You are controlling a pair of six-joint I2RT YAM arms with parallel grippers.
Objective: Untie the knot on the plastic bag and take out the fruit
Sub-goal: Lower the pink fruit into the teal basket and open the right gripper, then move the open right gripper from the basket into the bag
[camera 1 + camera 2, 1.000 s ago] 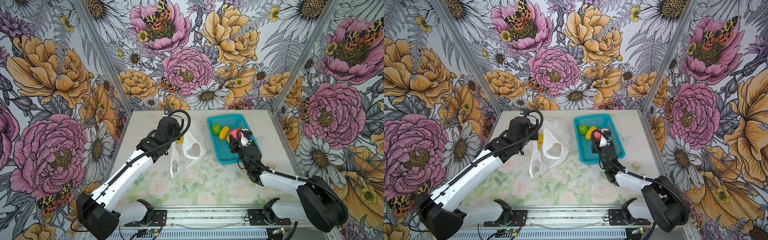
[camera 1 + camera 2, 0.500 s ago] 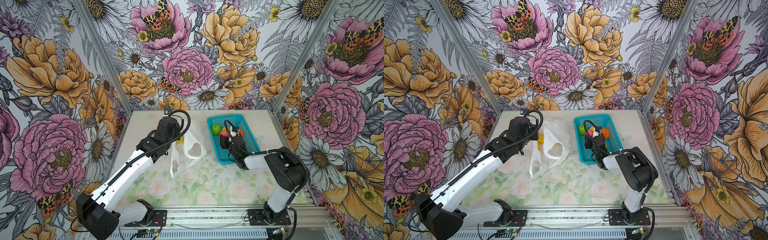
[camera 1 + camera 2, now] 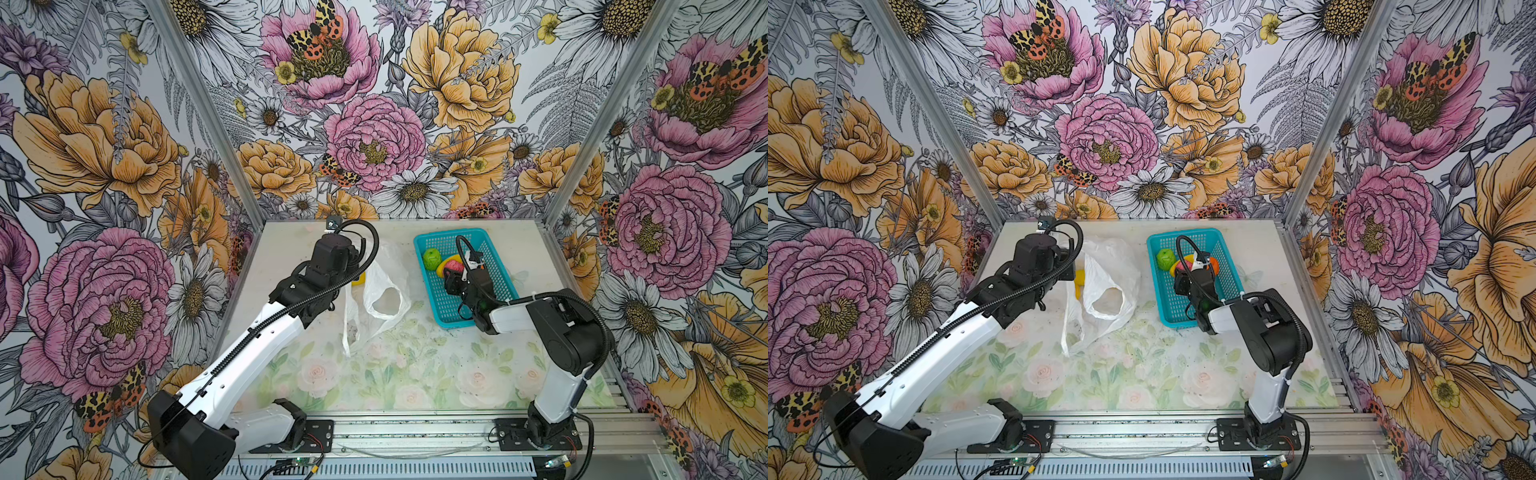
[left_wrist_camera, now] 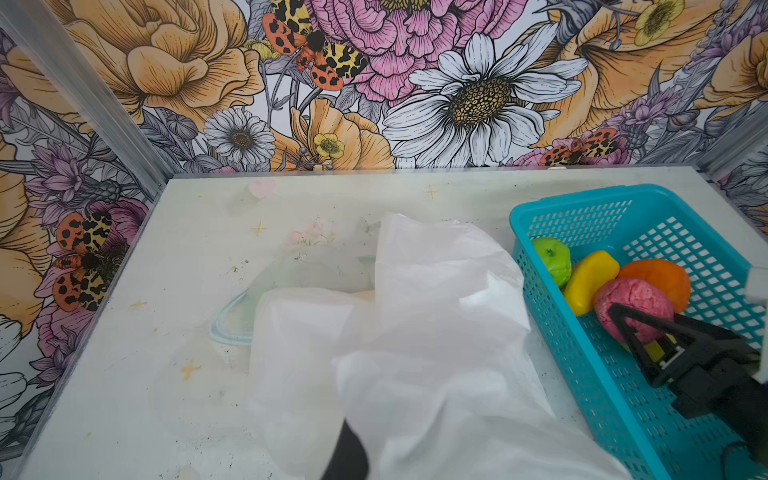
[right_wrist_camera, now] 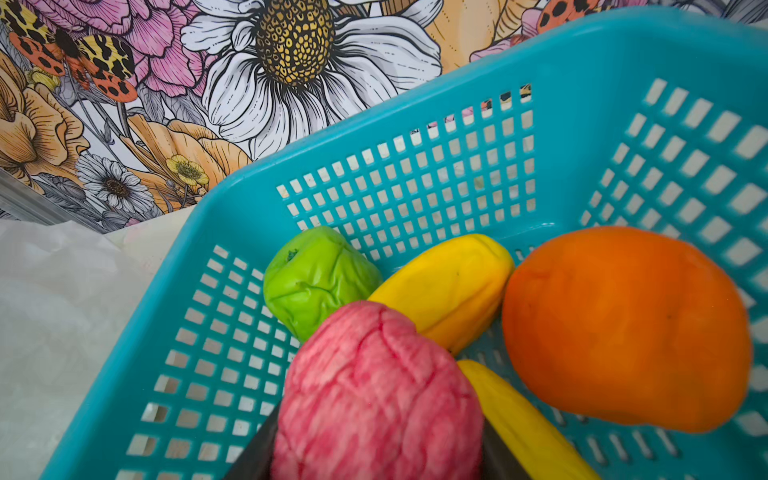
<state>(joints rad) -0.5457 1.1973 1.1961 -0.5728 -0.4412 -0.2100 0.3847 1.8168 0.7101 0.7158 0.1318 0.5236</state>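
The white plastic bag hangs crumpled from my left gripper, which is shut on its film. One loop handle gapes open; the knot is out of view. A yellow fruit shows at the bag's left edge. My right gripper is shut on a pink-red bumpy fruit, low inside the teal basket. Beside it lie a green apple, a yellow oblong fruit, an orange and another yellow fruit.
The basket stands at the back right of the table, close to the bag. The floral back wall rises just behind both. My right arm's raised elbow stands over the table's right front.
My right arm has folded up, elbow rising, and its gripper with the pink-red fruit has lowered into the basket. The left arm and the bag have stayed put.
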